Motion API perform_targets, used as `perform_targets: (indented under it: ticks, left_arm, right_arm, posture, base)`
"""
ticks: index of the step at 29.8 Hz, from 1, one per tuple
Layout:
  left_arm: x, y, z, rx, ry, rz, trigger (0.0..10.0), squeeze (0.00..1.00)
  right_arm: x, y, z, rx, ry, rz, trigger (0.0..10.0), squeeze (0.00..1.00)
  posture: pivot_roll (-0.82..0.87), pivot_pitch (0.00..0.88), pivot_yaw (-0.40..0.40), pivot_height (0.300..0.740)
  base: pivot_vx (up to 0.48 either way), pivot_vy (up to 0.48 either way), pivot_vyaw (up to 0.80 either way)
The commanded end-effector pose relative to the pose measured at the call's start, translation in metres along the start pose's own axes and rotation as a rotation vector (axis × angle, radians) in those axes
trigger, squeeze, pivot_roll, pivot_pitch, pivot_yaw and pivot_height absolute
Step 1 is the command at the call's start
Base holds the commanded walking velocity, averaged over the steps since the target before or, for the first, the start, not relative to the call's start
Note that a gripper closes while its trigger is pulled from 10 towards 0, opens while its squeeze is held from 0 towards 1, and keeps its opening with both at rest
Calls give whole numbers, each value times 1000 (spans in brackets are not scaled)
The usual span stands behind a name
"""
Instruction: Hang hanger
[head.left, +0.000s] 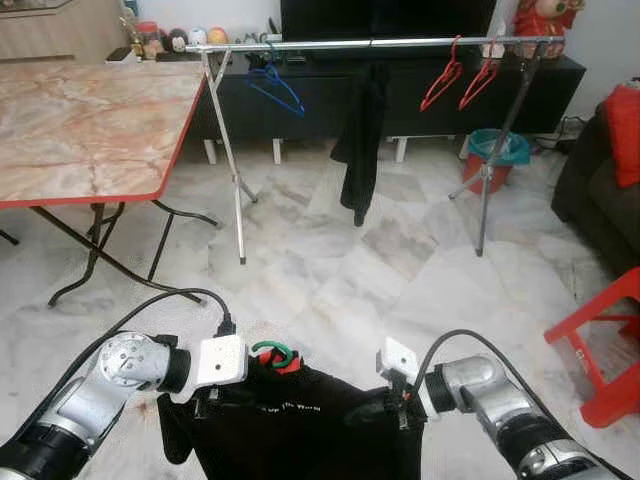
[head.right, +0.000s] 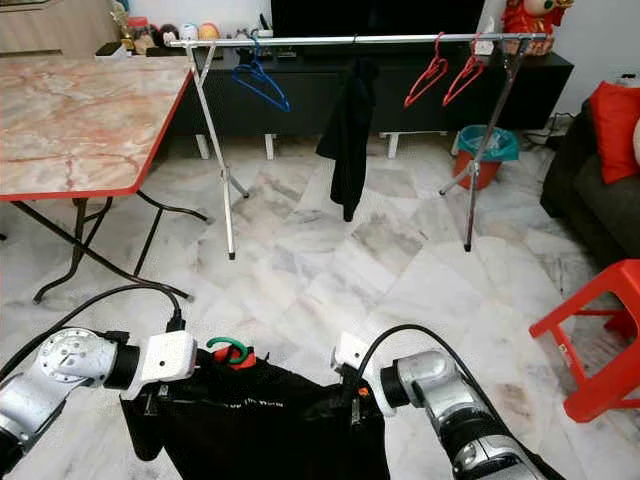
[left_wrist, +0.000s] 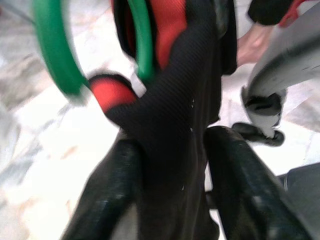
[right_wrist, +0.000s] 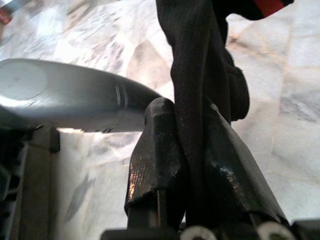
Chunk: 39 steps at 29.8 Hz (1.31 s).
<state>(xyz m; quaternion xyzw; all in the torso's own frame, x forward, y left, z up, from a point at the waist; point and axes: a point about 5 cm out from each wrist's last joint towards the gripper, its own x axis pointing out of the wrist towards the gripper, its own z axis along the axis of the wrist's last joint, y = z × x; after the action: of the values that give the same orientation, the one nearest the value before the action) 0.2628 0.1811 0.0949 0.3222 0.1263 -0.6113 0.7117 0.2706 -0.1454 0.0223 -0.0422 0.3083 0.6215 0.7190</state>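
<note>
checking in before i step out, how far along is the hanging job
Done: the black garment is on its green-hooked hanger, lifted off the floor. In hand: the left claw and right claw each pinch a shoulder. Left: walking to the rail across the room and hooking it on.

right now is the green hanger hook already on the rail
No, the green hanger hook sits low between the left claw and right claw, far from the rail.
</note>
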Motion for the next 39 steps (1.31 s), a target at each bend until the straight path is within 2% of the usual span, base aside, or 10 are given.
perform_targets:
  ticks: [1, 9, 11, 21, 28, 29, 34, 35, 38, 39]
  left_arm:
    - [-4, -1, -7, -21, 14, 29, 10000, 0]
    - [-13, 13, -18, -28, 41, 193, 10000, 0]
    - [-17, 27, -20, -45, 48, 348, 10000, 0]
    - [-31, 57, -14, 0, 52, 724, 10000, 0]
    - [-28, 62, -12, -47, 30, 859, 10000, 0]
    - [-24, 62, -10, -46, 33, 877, 10000, 0]
    - [-18, 66, -5, -80, 21, 934, 10000, 0]
    - [-15, 69, -3, -115, 14, 954, 10000, 0]
    - [-6, 72, 6, -218, -71, 955, 10000, 0]
    - [2, 75, 16, -330, -151, 951, 10000, 0]
  right_arm:
    - [-3, -5, 13, -33, -50, -32, 0, 0]
    - [-5, -4, 10, -19, -57, -18, 0, 0]
    - [-5, -5, 8, -10, -74, -61, 0, 0]
    - [-5, -9, 6, 19, -122, -161, 0, 0]
    - [-11, -29, 17, 34, -207, -505, 0, 0]
    - [-12, -34, 19, 17, -194, -619, 0, 0]
    - [-16, -42, 25, -8, -206, -816, 0, 0]
    - [-19, -46, 28, -41, -177, -933, 0, 0]
    - [-21, -49, 31, -105, -136, -1038, 0, 0]
    - [-18, -49, 34, -191, -96, -1087, 0, 0]
  posture:
    - [77, 0, 3, 740]
    - [76, 0, 3, 740]
    - [73, 0, 4, 740]
    - [71, 0, 6, 740]
    - [64, 0, 12, 740]
    - [61, 0, 16, 740]
    - [59, 0, 16, 740]
    - [62, 0, 15, 740]
    - [56, 0, 17, 740]
    - [53, 0, 19, 740]
  base:
    - [0, 0, 0]
    - [0, 0, 0]
    - [0, 0, 0]
    - [0, 0, 0]
    - [0, 0, 0]
    - [0, 0, 0]
    - [0, 0, 0]
    - [0, 0, 0]
    - [0, 0, 0]
    - [0, 0, 0]
